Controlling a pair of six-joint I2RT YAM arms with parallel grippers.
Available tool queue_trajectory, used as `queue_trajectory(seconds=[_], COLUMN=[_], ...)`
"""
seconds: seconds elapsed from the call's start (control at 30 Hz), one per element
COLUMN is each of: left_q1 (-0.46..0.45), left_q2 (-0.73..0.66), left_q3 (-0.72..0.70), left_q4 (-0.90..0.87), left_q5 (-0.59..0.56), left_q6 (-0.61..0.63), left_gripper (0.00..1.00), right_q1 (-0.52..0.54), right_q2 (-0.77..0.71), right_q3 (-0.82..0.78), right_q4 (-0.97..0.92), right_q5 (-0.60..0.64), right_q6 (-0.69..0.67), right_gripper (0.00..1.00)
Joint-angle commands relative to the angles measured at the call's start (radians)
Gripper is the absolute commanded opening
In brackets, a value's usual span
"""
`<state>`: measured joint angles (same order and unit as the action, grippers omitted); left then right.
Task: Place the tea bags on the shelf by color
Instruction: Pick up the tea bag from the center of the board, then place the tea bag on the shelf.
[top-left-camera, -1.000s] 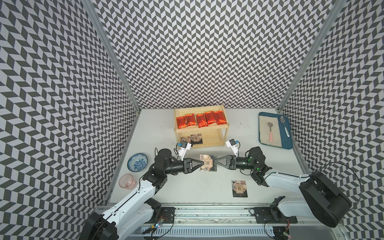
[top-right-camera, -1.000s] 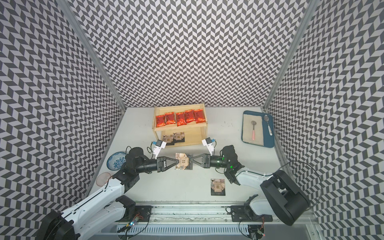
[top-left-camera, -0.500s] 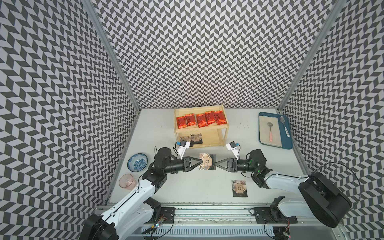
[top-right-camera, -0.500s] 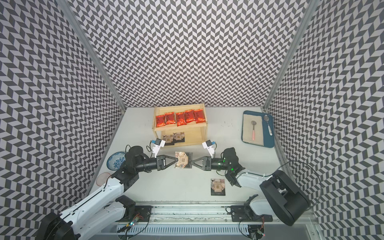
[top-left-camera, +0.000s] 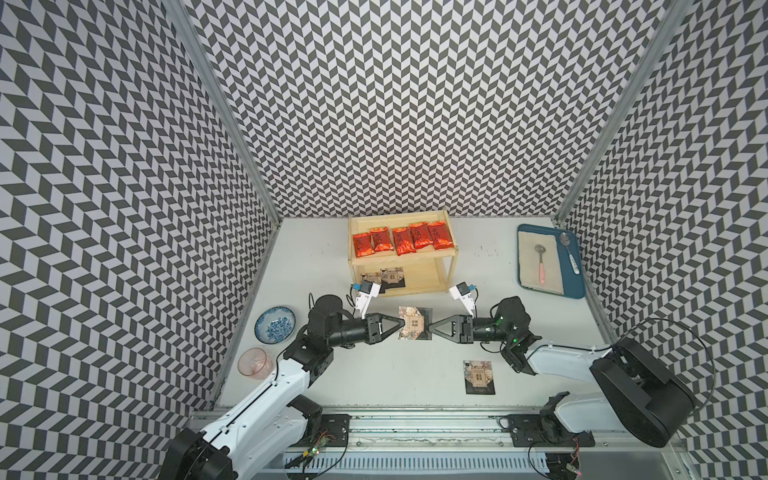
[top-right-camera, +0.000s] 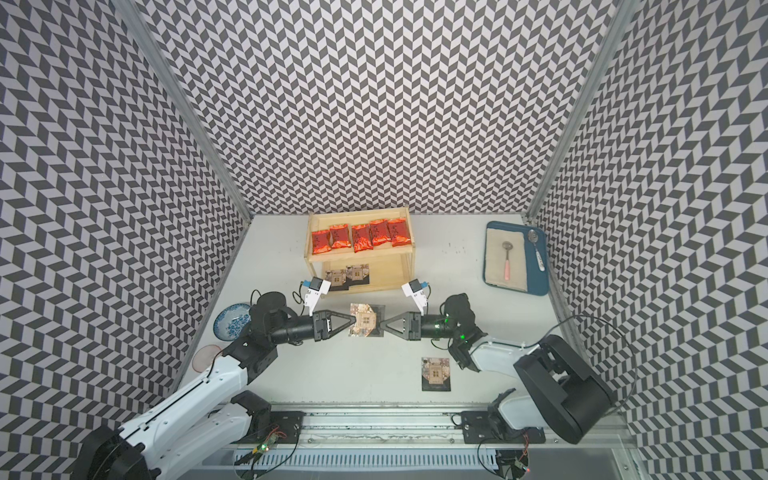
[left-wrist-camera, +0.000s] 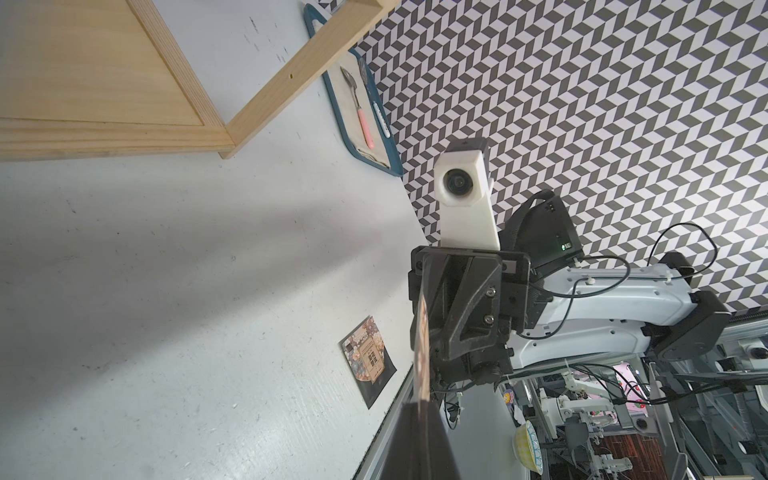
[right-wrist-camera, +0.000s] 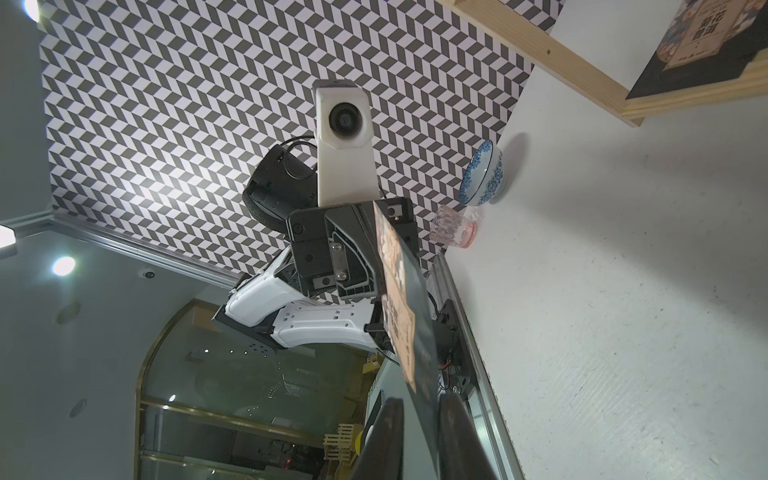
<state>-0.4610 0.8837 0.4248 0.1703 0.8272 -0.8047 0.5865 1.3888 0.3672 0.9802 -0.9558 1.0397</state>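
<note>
Several red tea bags (top-left-camera: 401, 239) lie in a row on the top board of the wooden shelf (top-left-camera: 351, 249). Two black tea bags (top-left-camera: 388, 276) lie on its lower tier. Another black tea bag (top-left-camera: 479, 376) lies flat on the table near the front. In both top views a further black tea bag (top-left-camera: 411, 328) (top-right-camera: 365, 325) hangs above the table between the arms. My left gripper (top-left-camera: 400, 326) is shut on its left edge. My right gripper (top-left-camera: 430, 328) faces it, and in the right wrist view its fingers (right-wrist-camera: 382, 436) stand apart around the bag's (right-wrist-camera: 401, 299) other edge.
A blue tray (top-left-camera: 575, 266) with two spoons sits at the back right. A blue-patterned bowl (top-left-camera: 275, 325) and a pink glass (top-left-camera: 254, 361) stand by the left wall, beside my left arm. The shelf's front edge is just behind both grippers.
The right gripper's jaws have parted on the black tea bag and that arm has moved slightly. The left gripper has closed fully on the bag.
</note>
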Motion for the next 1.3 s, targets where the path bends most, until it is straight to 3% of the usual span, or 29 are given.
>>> queue_trajectory(seconds=[0.0,0.23,0.37,0.4,0.47,0.57,0.67,0.77,1.0,1.27], left_q1=[0.006,0.006,0.007,0.007,0.014,0.039,0.067,0.085,0.123,0.144], left_q2=[-0.016,-0.015,-0.013,-0.013,-0.013,-0.005,0.015,0.050,0.076,0.048], left_q3=[-0.008,-0.012,0.002,0.021,0.076,0.154,0.212,0.263,0.338,0.316], left_q4=[0.009,0.012,-0.016,-0.053,-0.181,-0.341,-0.439,-0.507,-0.598,-0.598], left_q5=[0.010,0.010,-0.005,-0.015,-0.084,-0.210,-0.337,-0.407,-0.542,-0.561], left_q6=[0.005,0.004,0.026,0.053,0.129,0.215,0.244,0.262,0.297,0.321], left_gripper=[0.00,0.00,0.00,0.05,0.38,0.70,0.81,0.83,0.83,0.82], right_q1=[0.003,0.004,0.004,0.003,0.003,0.002,0.004,0.018,0.068,0.088], right_q2=[0.017,0.021,0.013,0.007,-0.005,-0.003,0.025,0.044,0.042,0.089], right_q3=[0.026,0.018,0.015,0.013,0.015,0.007,-0.030,-0.061,-0.067,-0.033], right_q4=[0.084,0.095,0.068,0.056,0.006,-0.025,0.083,0.168,0.151,0.125], right_q5=[-0.021,-0.027,-0.020,-0.011,0.032,0.137,0.263,0.397,0.705,0.980], right_q6=[0.006,0.017,0.009,0.003,-0.019,0.001,0.113,0.190,0.259,0.327], right_gripper=[0.17,0.00,0.00,0.00,0.00,0.00,0.00,0.00,0.00,0.00])
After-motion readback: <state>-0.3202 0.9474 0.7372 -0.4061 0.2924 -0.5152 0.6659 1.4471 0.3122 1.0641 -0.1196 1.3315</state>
